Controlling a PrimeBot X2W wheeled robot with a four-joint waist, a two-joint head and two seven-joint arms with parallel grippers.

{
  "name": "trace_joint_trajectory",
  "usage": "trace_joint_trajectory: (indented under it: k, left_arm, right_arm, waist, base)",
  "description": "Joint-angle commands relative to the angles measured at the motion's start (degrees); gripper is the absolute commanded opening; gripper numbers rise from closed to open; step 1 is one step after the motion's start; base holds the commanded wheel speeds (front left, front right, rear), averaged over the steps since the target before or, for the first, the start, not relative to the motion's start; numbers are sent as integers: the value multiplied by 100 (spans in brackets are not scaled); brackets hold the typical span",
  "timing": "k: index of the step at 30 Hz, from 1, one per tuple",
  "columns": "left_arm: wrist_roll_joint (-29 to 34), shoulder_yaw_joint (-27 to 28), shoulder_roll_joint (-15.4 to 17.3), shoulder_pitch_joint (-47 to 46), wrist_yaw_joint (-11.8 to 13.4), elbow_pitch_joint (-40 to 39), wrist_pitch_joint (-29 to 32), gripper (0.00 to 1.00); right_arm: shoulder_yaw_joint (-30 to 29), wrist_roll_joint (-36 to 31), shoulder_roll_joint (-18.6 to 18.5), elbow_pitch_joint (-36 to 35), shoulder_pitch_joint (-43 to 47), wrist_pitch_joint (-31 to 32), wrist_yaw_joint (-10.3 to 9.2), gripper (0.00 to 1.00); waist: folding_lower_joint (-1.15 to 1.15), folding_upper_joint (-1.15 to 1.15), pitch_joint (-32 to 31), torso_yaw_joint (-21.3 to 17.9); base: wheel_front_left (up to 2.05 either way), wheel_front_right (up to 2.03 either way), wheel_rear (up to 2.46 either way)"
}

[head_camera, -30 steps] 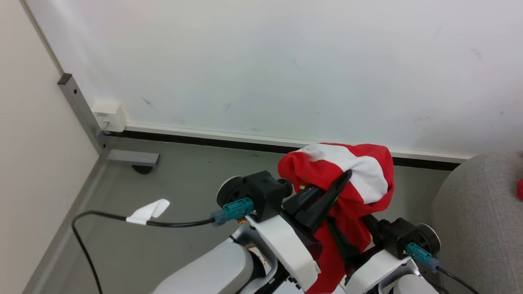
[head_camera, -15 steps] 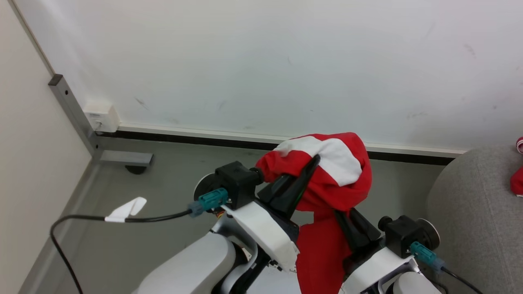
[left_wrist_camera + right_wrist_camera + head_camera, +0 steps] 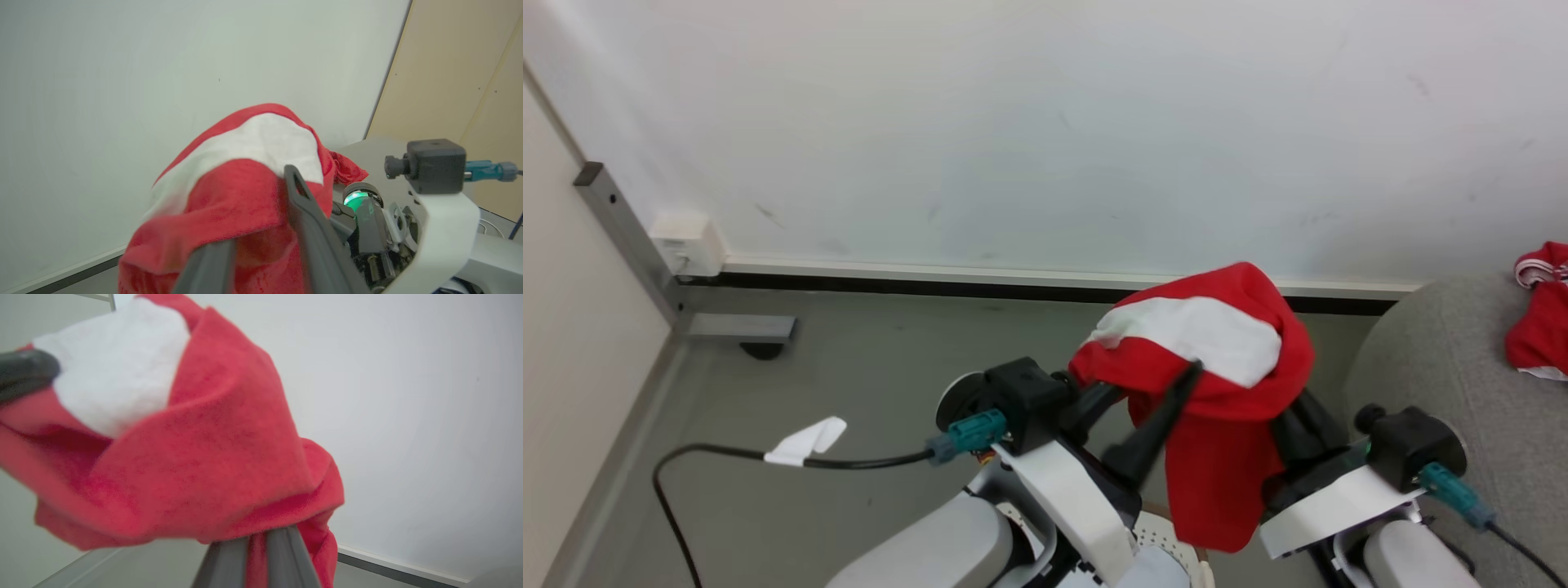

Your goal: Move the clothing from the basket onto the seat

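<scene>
**Garment in transit, head and wrist views.**

- **Background:** plain white wall [image 3: 1013, 122] above a grey floor [image 3: 849, 384].
- **Goal:** the large grey woven-fabric upholstered seat [image 3: 1437, 367], with a rounded padded edge, stands at the right of the head view. It lies to the robot's right of both arms.
- **Load:** the red fabric garment with a broad white band [image 3: 1217, 392] is held in the air over the floor, near the seat but apart from it.
  - It is humped across both hands, and the white band runs left to right over the top.
  - Its long axis runs downward, with the free end hanging between the two forearms.
- **Already moved:** a smaller crumpled red garment with white trim [image 3: 1538, 327] lies on the seat.
- **Right hand** [image 3: 257, 547]: the two dark fingers are pressed together, with a strip of the red fabric garment pinched between them. This hand is the nearer one to the seat.
- **Left hand** [image 3: 1153, 380]: the fingers stand somewhat apart. One runs under the cloth and the other lies against its outer face, so the cloth appears draped over this hand rather than gripped.

**Judgement:** the coming move depends on the seat lying to the right of the load. The right hand is gripping and is the nearer one, so it is placed to carry the garment sideways over the padded edge. The hanging end would reach the cushion first.
</scene>
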Motion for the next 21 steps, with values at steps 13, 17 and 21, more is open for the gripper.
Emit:
trace_joint_trajectory:
  k: [13,17,21]
  left_arm:
    - [233,-186,147,197,-103,-158,-251,100]
    - [302,-254,177,131,-161,-157,-320,100]
    - [421,-298,196,43,-206,-114,-366,100]
  right_arm:
    - [-1024,-92,-522,-630,128,-18,-13,0]
    - [-1260,-120,-641,-796,225,-17,-14,0]
    - [-1399,-116,-680,-973,354,-18,-13,0]
  waist:
    - [0,0,444,-1212]
    - [0,0,591,-1675]
    - [0,0,721,-2125]
  base:
    - [0,0,0]
    - [0,0,0]
    - [0,0,0]
